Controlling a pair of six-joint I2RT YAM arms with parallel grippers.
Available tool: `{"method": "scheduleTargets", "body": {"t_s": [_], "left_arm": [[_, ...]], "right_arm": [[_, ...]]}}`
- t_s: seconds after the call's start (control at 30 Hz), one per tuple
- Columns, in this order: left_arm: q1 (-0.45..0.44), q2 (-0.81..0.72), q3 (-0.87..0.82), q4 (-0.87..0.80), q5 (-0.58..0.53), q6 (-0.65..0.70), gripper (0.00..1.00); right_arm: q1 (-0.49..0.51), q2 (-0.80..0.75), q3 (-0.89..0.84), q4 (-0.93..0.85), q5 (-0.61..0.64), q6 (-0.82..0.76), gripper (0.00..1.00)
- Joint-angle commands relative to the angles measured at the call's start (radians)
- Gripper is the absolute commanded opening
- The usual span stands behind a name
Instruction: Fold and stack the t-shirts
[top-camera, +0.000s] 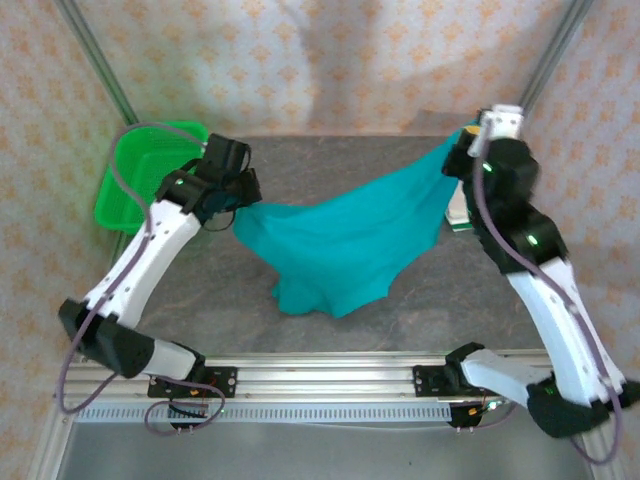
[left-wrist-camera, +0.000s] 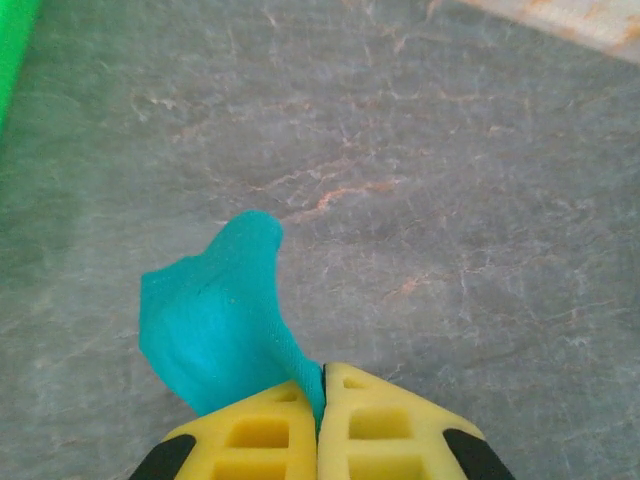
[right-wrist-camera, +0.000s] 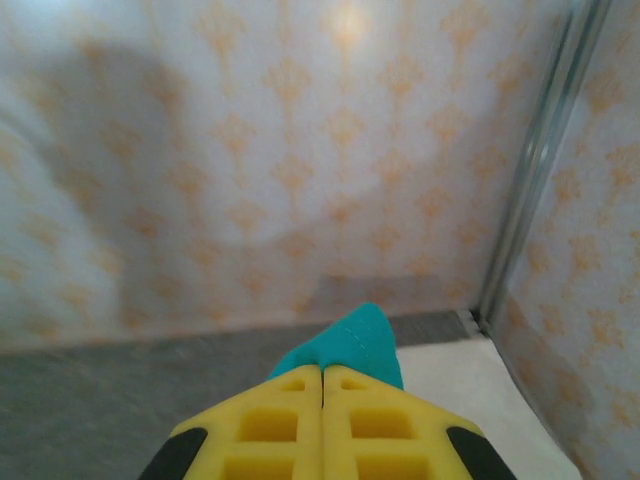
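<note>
Cloth like the teal t-shirt (top-camera: 340, 240) is soft, light and floppy, so it sags in the air over the middle of the bench (top-camera: 420, 300) while the left fingers (left-wrist-camera: 255, 435) and the right fingers (right-wrist-camera: 275, 425) each pinch shut on one raised edge, good places to hold.

Table (top-camera: 420, 300) is a grey stone-look top with faint rusty veining. There's a green plastic mesh basket (top-camera: 135, 180) parked at the far left edge. In the middle, the sagging bottom of the teal t-shirt (top-camera: 330, 250) hangs above the surface. Over at the far right sits a pale folded stack (top-camera: 458, 210), mostly hidden.
</note>
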Motion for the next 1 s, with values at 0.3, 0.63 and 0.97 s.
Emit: {"method": "scheduleTargets", "body": {"t_s": [0.3, 0.63, 0.97], "left_arm": [[-0.009, 0.193, 0.069, 0.106, -0.141, -0.053, 1.00], [0.087, 0.073, -0.148, 0.169, -0.148, -0.092, 1.00], [0.196, 0.002, -0.324, 0.232, -0.086, -0.142, 1.00]], "right_arm": [[-0.190, 0.631, 0.397, 0.032, -0.152, -0.004, 0.69], [-0.107, 0.359, -0.018, 0.133, -0.422, 0.168, 0.81], [0.351, 0.213, -0.481, 0.242, -0.497, 0.274, 0.80]]}}
